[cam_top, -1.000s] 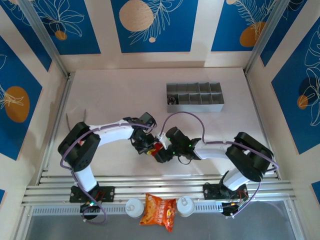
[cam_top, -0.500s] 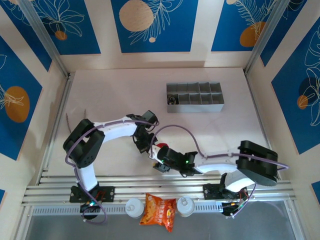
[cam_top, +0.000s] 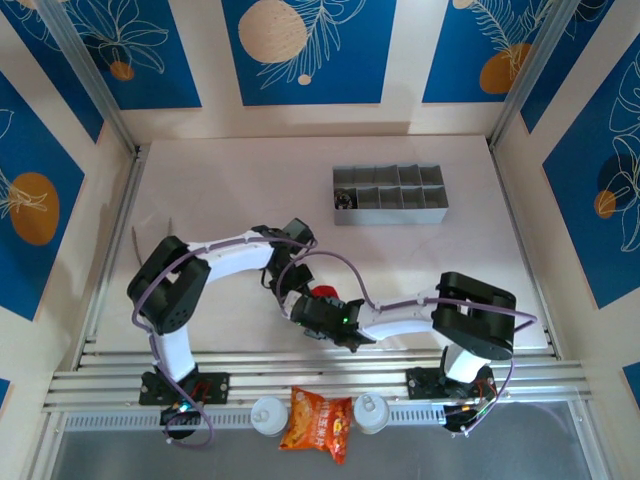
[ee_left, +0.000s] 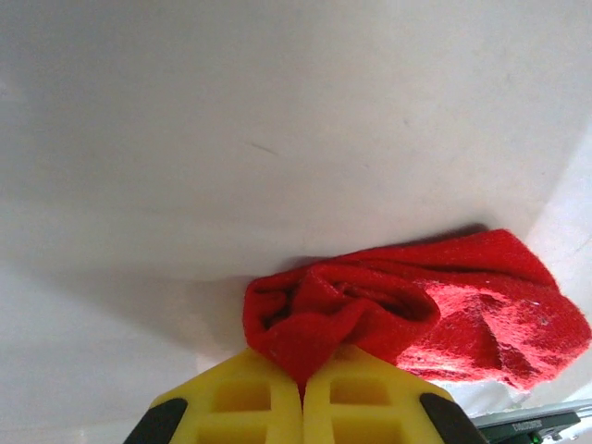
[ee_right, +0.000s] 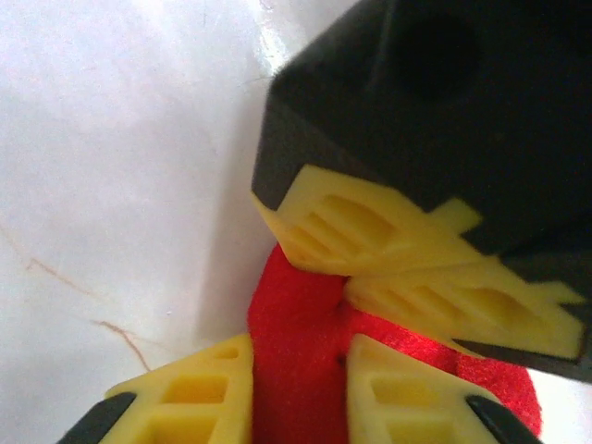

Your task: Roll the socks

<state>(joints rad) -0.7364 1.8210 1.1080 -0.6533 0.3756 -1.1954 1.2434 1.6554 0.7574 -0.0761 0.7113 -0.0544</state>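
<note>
**Both grippers on the red sock, mid-table**

- Soft plain red sock (ee_left: 481,310): bunched in a crumpled lump on the white table (cam_top: 220,200). It sits near the middle of the near half, right between the two wrists in the top view.
- Left gripper (ee_left: 301,375): yellow fingers pressed together, pinching a fold at one end of the red sock. The rest of the fabric lies loose on the table beyond the fingertips.
- Right gripper (ee_right: 298,393): yellow fingers on either side of the red sock. Fabric fills the gap and touches both pads, so it reads as a pinch on the sock.
- Spacing: the two grippers are nearly tip to tip. In the right wrist view, the left gripper's black body and yellow fingers sit just above the right one's fingers, with red fabric running between the two grips.
- Grey metal compartment tray (cam_top: 390,215): at the far right of the table, well apart from the grippers.
- Orange crinkled snack bag (cam_top: 317,420): on the near rail between the arm bases, off the working surface.
</note>
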